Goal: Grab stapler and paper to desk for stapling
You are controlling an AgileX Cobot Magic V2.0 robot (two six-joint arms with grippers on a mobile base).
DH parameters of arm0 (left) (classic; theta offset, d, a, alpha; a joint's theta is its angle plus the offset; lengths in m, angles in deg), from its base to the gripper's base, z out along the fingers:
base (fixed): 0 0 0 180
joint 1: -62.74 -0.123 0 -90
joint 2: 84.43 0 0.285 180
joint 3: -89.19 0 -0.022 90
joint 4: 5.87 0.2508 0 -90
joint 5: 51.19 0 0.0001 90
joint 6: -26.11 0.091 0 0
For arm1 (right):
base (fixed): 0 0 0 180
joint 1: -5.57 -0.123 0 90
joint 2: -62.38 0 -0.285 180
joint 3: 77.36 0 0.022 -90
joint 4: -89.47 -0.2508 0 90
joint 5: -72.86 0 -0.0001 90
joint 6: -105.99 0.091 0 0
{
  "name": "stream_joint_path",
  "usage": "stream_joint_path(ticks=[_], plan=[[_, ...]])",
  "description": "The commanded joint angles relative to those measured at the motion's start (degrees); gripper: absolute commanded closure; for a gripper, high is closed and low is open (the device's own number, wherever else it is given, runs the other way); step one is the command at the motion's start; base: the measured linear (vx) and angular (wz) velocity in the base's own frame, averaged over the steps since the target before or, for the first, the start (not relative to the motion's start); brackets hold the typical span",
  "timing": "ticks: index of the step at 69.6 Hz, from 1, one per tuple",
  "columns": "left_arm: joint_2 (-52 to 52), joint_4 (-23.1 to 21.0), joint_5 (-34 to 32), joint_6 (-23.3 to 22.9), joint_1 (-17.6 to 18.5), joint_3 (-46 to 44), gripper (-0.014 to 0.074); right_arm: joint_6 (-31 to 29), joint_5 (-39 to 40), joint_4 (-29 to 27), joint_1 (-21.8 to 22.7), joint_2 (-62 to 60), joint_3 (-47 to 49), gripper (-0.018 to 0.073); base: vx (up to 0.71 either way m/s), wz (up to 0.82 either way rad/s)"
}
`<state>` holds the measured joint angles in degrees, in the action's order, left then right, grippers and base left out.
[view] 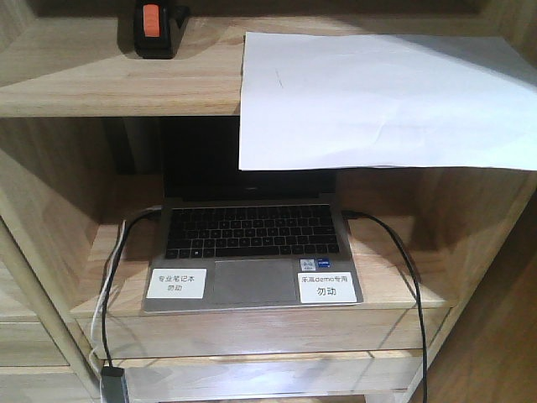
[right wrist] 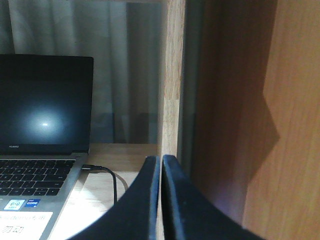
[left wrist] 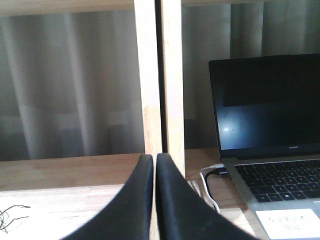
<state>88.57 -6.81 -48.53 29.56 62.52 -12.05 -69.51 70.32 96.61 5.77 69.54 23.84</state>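
The black stapler [view: 158, 28] with an orange-red patch stands on the upper shelf at the top left of the front view. The white paper [view: 382, 101] lies on the same shelf to its right and hangs over the shelf's front edge. My left gripper [left wrist: 154, 159] is shut and empty, facing a wooden shelf post left of the laptop. My right gripper [right wrist: 161, 160] is shut and empty, facing a shelf post right of the laptop. Neither gripper shows in the front view. The desk is out of view.
An open grey laptop [view: 252, 243] with two white labels sits on the lower shelf, also in the left wrist view [left wrist: 270, 150] and the right wrist view [right wrist: 40, 145]. Black and white cables [view: 113, 277] run down its left side, a black cable [view: 411, 277] down its right. Wooden side panel [right wrist: 280, 120] is close on the right.
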Motion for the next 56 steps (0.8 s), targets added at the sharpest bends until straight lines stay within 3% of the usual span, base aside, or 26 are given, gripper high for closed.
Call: stream_joint_path(ticks=[1, 56], plan=[[0.8, -0.4, -4.3, -0.4, 0.3, 1.0, 0.0603, 0.1, 4.1, 0.1, 0.3, -0.8, -0.2, 0.0568, 0.00, 0.00], [0.8, -0.4, -4.3, -0.4, 0.3, 1.0, 0.0603, 0.1, 4.1, 0.1, 0.3, -0.9, -0.2, 0.0568, 0.00, 0.00]])
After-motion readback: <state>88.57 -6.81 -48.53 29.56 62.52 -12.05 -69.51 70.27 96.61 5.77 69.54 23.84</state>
